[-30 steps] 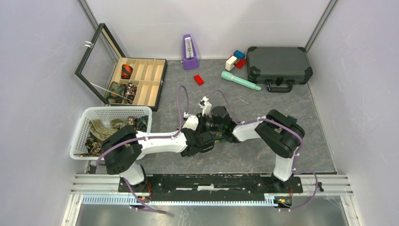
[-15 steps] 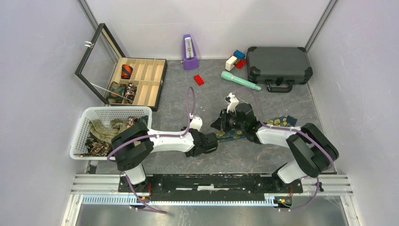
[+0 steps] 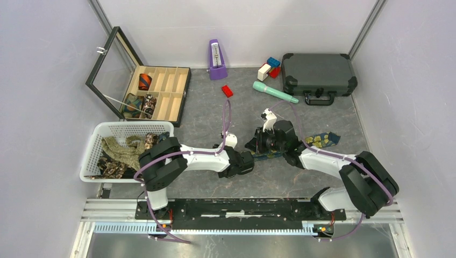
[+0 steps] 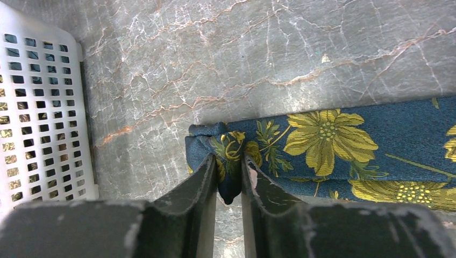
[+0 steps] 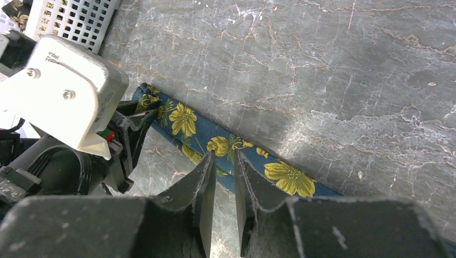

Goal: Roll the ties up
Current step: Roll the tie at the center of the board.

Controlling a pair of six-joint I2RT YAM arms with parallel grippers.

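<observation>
Top external view: both arms reach low across the table (image 3: 279,183). The left gripper (image 4: 228,180) pinches the folded end of a navy, yellow-flowered tie (image 4: 376,134) lying flat mid-table; the right gripper (image 5: 221,161) hovers empty above it farther along.

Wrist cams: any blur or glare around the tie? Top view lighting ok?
Left wrist view: tie print sharp, its own fingers slightly soft toward the bottom edge. Right wrist view: pale sheen on the table beyond the tie, nothing washed out. Top external view: even light, no hard shadows, but the tie is mostly hidden under the arms.
</observation>
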